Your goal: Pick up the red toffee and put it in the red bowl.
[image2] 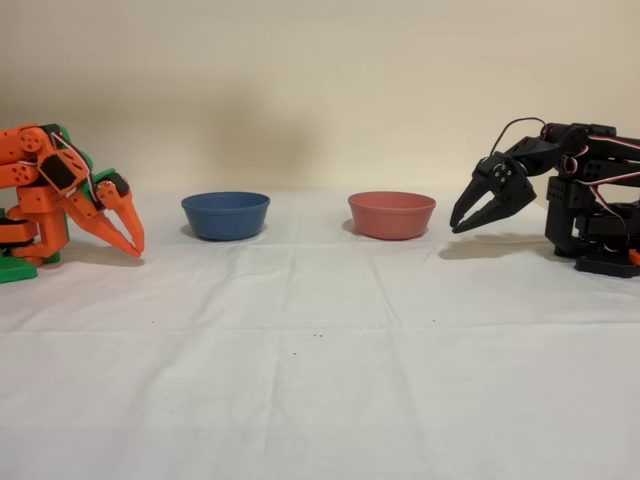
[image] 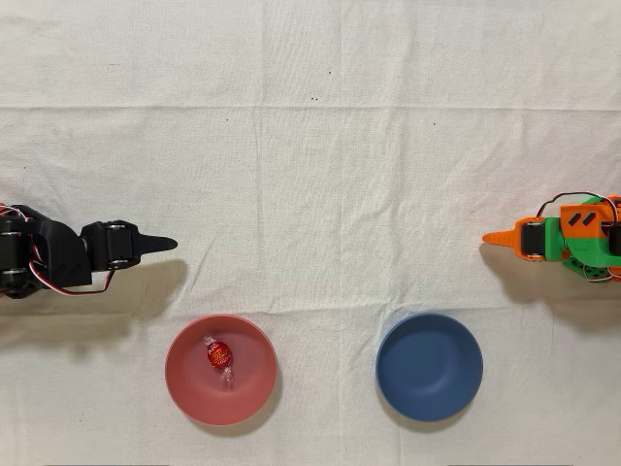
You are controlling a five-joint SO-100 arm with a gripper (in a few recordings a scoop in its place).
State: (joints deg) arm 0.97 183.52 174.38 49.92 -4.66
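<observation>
Red toffee [image: 217,354] sits inside the red bowl [image: 194,393], left of centre in the overhead view. Black arm's pincer [image2: 458,226] hangs beside the bowl, above the cloth-covered surface [image: 320,194], slightly parted, grasping nothing. Blue bowl [image: 429,367] stands well apart. Orange arm [image: 568,238] idle.

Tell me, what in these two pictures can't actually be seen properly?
- Red toffee: in the fixed view the near wall of the red bowl hides it.
- Inside of the blue bowl: hidden by its own wall in the fixed view.
- Black arm's base: cut off by the left edge of the overhead view.
- Gripper: from overhead the fingers overlap, so the gap between them cannot be told there.
</observation>
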